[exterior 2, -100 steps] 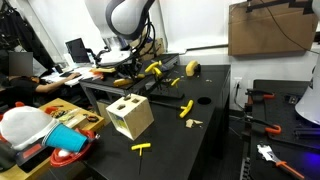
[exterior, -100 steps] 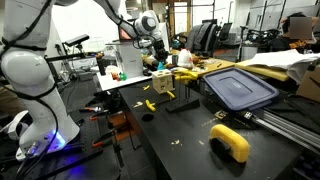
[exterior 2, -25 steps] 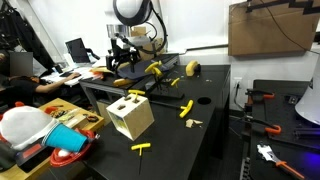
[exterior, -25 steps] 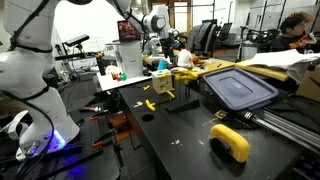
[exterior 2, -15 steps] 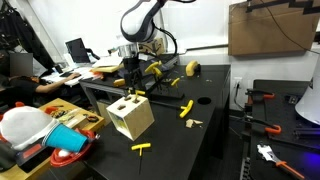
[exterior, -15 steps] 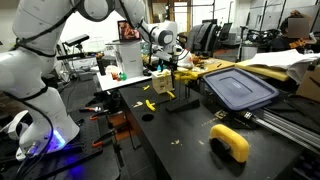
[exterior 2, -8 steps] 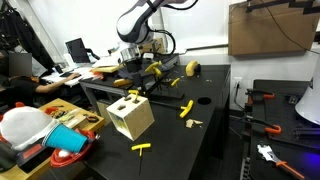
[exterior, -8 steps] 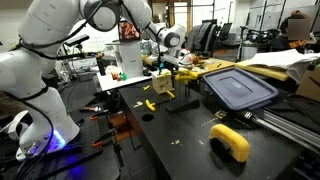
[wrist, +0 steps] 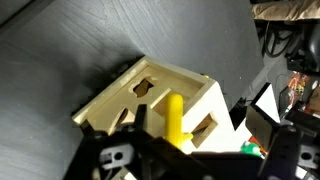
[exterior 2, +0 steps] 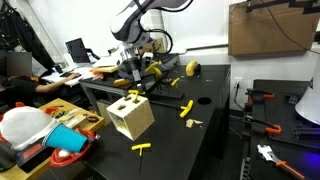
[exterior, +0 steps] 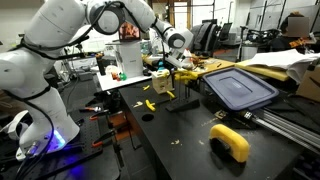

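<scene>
The end effector [exterior 2: 128, 77] hangs just above a pale wooden box [exterior 2: 130, 118] that stands close to one edge of the black counter [exterior 2: 195, 150], toward a corner. Its fingers are spread wide apart and clamp nothing. In the wrist view the box [wrist: 120, 100] lies tilted across the frame, its top and side faces cut with shaped holes. A yellow-handled hex key [wrist: 175, 118] stands upright at the top of the box, in the gap between the fingers, with a dark finger [wrist: 140, 118] just beside it. Whether finger and key touch cannot be told. In an exterior view the end effector [exterior: 175, 62] sits over the same box [exterior: 160, 82] at the far end of the counter. Loose yellow pieces lie on the counter near the box, among them a T-shaped piece [exterior 2: 143, 147] at the near edge and a slanted piece [exterior 2: 186, 108] further in. A blue lid [exterior: 240, 88] and a yellow arch block [exterior: 230, 142] lie well apart from the box.
</scene>
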`<state>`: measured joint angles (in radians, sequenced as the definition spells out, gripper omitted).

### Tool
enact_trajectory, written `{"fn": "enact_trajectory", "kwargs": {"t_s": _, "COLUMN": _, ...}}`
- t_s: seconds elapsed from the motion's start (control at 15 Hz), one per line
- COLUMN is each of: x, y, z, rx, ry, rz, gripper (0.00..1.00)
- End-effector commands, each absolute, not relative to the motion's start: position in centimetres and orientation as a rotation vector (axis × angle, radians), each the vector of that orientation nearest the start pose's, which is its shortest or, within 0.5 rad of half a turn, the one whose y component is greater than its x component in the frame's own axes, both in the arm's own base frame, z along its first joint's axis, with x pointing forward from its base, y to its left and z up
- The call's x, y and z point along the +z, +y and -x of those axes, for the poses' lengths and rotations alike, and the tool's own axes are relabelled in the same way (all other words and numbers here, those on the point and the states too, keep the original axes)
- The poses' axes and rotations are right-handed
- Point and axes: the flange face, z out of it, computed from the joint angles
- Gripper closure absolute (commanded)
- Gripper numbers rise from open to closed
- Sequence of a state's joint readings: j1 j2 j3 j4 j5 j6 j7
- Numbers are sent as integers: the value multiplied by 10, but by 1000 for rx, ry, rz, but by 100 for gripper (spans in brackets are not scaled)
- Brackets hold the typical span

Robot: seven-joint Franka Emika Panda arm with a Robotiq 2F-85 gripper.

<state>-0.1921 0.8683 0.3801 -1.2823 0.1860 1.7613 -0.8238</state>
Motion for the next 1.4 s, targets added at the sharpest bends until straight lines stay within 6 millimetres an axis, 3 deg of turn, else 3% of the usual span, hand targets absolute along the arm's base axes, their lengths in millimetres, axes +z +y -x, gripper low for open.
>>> {"fn": "enact_trajectory", "kwargs": {"t_s": 0.0, "x": 234, "y": 81, "z": -714, "rx": 213, "ry": -1015, "rz": 2316, "gripper": 26}}
{"fn": "enact_trajectory", "kwargs": {"t_s": 0.6, "x": 241, "y": 72, "z": -724, "rx": 140, "ry": -821, "rz": 2357, "gripper": 95}}
{"fn": "enact_trajectory", "kwargs": {"t_s": 0.67, "x": 244, "y": 71, "z": -724, "rx": 138, "ry": -812, "rz": 2372, "gripper": 99}}
{"fn": "enact_trajectory", "kwargs": {"t_s": 0.93, "x": 263, "y": 69, "z": -721, "rx": 101, "ry": -780, "rz": 2449, "gripper": 96}}
{"fn": "enact_trajectory", "kwargs": {"t_s": 1.33, "x": 325, "y": 59, "z": -699, "rx": -47, "ry": -772, "rz": 2683, "gripper": 96}}
